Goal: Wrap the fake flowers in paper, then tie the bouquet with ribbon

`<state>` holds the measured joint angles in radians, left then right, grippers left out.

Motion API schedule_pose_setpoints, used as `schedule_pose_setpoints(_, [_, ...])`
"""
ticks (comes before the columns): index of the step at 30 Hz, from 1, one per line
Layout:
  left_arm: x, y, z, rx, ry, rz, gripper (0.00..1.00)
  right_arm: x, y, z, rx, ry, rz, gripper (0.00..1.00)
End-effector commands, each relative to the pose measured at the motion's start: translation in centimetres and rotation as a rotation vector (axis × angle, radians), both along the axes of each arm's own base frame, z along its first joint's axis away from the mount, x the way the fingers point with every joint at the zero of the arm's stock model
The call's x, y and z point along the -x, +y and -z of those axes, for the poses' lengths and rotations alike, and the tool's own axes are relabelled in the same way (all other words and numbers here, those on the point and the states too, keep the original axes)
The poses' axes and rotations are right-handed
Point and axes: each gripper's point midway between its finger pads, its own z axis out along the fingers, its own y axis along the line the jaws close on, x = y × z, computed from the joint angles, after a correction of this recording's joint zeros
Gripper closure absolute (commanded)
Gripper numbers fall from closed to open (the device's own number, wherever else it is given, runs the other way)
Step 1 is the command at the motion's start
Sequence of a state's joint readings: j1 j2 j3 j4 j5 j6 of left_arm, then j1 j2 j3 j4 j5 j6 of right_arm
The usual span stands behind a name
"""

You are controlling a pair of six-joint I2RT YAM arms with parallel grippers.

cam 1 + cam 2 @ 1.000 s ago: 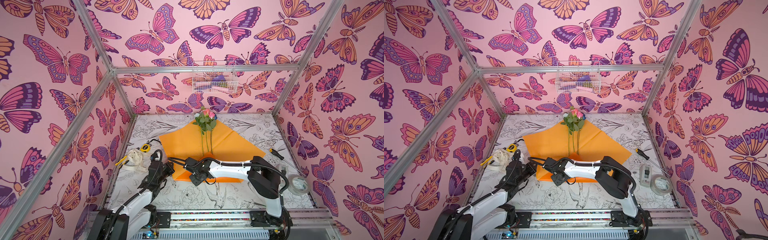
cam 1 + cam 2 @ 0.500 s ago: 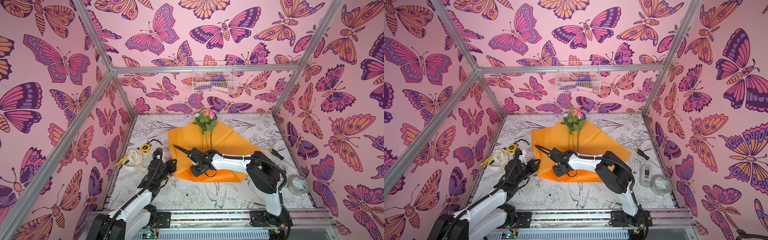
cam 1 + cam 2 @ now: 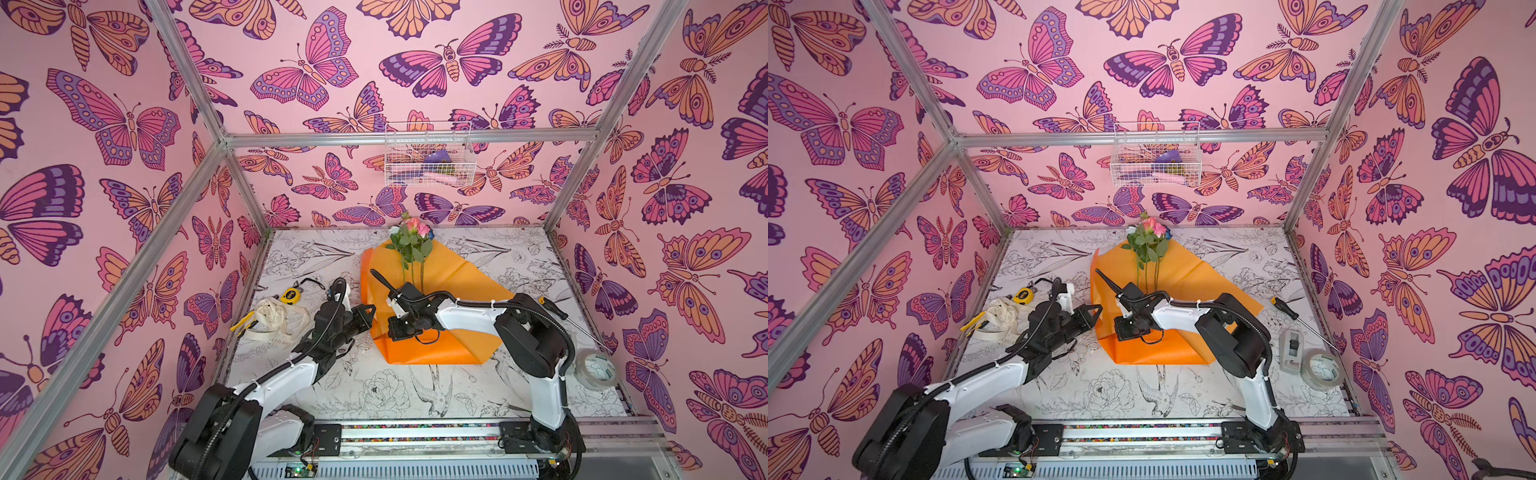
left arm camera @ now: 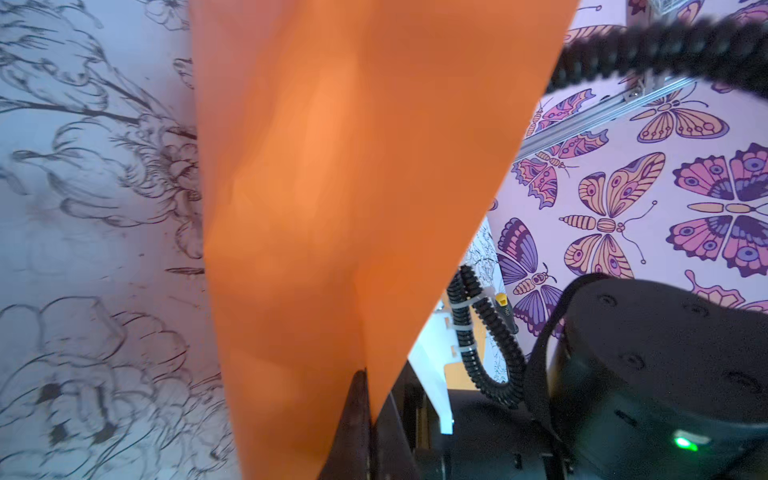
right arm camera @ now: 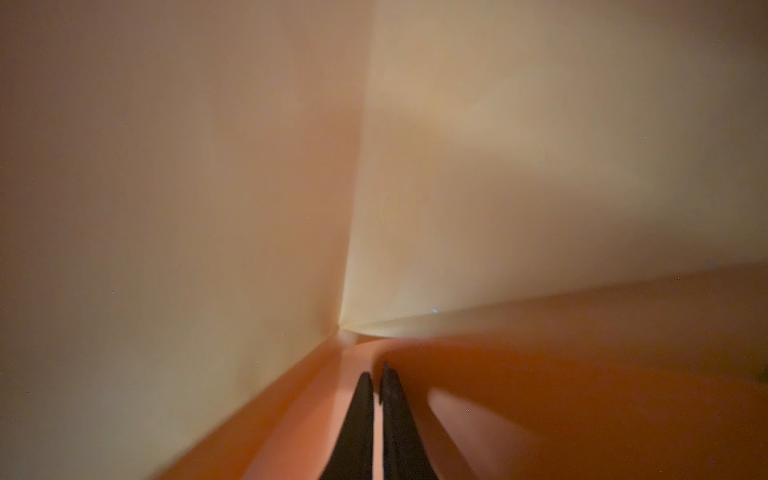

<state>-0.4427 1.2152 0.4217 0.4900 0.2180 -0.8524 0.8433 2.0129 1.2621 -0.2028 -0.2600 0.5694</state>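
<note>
Folding wrapping paper (image 3: 436,349) over the flowers (image 3: 411,243): left jaws are clamping its raised edge, right jaws are sitting nearly together, hold unclear. Best keeping the fold taut without tearing.

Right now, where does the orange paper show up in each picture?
Top view: orange paper mid-table, under the flowers.
Top view: same spot.
Left wrist: fills the middle.
Right wrist: very close, blurred.
Shared landmark: butterfly wall, absent only from right wrist.

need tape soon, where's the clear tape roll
In both top views the clear tape roll sits at the near right edge, beside the grey dispenser.
</note>
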Motion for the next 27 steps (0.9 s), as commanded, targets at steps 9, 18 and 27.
schedule_pose_setpoints(9, [-1.9, -6.4, -0.2, 0.080, 0.011, 0.158, 0.99, -1.1, -5.8, -3.9, 0.092, -0.126, 0.178, 0.90])
schedule_pose_setpoints(18, [-2.3, -10.2, 2.3, 0.155, 0.078, 0.268, 0.97, -2.0, -12.5, -5.5, 0.268, -0.246, 0.382, 0.89])
schedule_pose_setpoints(27, [-2.0, -12.5, 4.6, 0.159, 0.114, 0.317, 0.96, -3.1, -15.2, -7.0, 0.232, -0.264, 0.460, 0.74])
